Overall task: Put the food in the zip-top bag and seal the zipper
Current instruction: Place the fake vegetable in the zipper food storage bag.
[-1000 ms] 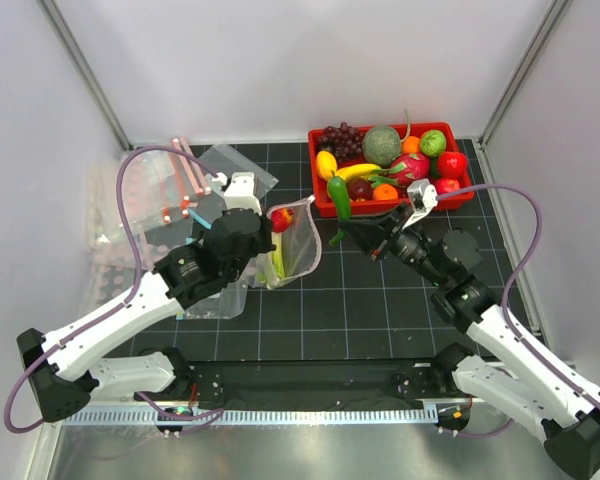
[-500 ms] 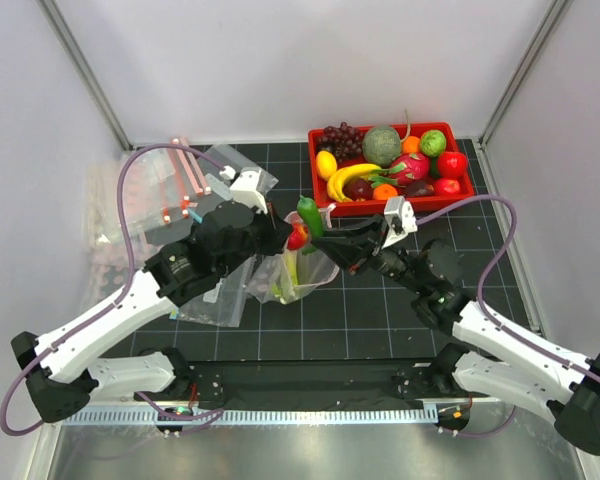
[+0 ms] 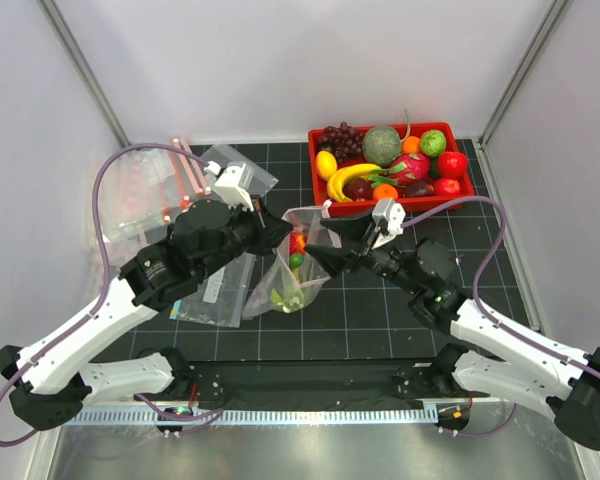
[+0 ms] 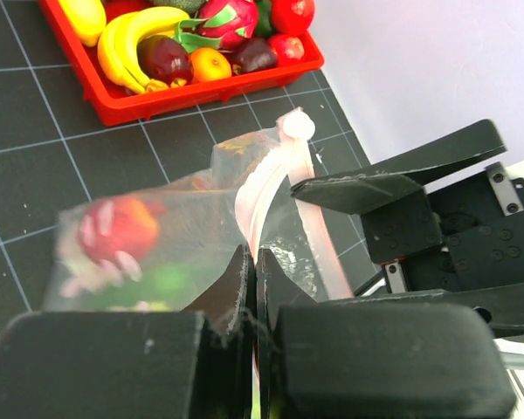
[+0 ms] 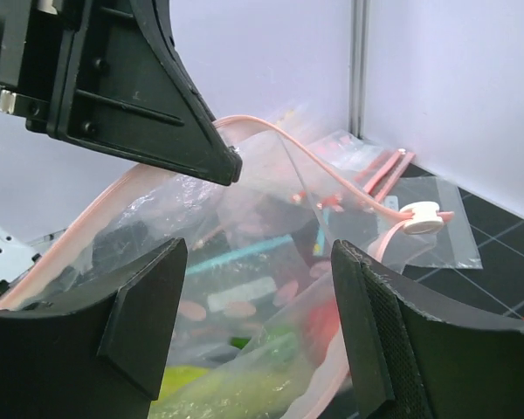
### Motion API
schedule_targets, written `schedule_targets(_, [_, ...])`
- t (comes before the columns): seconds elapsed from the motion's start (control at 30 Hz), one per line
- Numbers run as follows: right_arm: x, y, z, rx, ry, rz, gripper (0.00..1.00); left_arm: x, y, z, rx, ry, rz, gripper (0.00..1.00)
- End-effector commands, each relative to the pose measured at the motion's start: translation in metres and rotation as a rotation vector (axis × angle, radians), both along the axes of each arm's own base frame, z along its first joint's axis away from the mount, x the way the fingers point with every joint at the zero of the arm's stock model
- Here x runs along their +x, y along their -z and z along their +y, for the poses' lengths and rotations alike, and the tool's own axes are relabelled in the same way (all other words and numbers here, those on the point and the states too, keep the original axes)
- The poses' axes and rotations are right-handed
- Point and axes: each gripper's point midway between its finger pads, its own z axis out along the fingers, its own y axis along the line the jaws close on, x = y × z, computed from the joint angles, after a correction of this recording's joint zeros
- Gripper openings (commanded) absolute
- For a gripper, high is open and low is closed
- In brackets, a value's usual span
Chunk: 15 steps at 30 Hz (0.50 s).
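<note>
The zip-top bag (image 3: pixel 298 268) hangs off the table, mouth up. My left gripper (image 3: pixel 278 233) is shut on its pink zipper (image 4: pixel 264 188) at the mouth's left edge (image 4: pixel 255 258). Through the plastic I see a red apple (image 3: pixel 298 240), a dark green vegetable (image 3: pixel 295 262) and the pale-green celery (image 3: pixel 282 295). My right gripper (image 3: pixel 325 248) is open and empty at the mouth's right side, with the bag (image 5: pixel 244 288) between its fingers (image 5: pixel 380 323). The white slider (image 5: pixel 419 215) sits at the zipper's far end.
The red tray (image 3: pixel 322 207) at the back right holds a lemon (image 3: pixel 326 163), a banana (image 3: pixel 352 175), grapes (image 3: pixel 340 138) and other toy produce. Spare clear bags (image 3: pixel 155 200) lie at the left. Walls stand close on both sides.
My right gripper carried the dark green vegetable from the tray to the bag's mouth and let it go inside. My left gripper raised the bag and shifted right.
</note>
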Motion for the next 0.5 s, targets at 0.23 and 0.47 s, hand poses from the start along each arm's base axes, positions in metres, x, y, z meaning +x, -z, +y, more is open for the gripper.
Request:
schedule_targets(0.23, [0.038,-0.004,-0.028,-0.100,0.275,0.203,0.64,0.010,-0.025,0.011,-0.037,-0.072,-0.064,0.00])
schedule_targets(0.47, [0.047,0.039,-0.014,-0.245,0.308,0.497,0.54,0.029,-0.016,0.031,0.038,-0.206,-0.103,0.01])
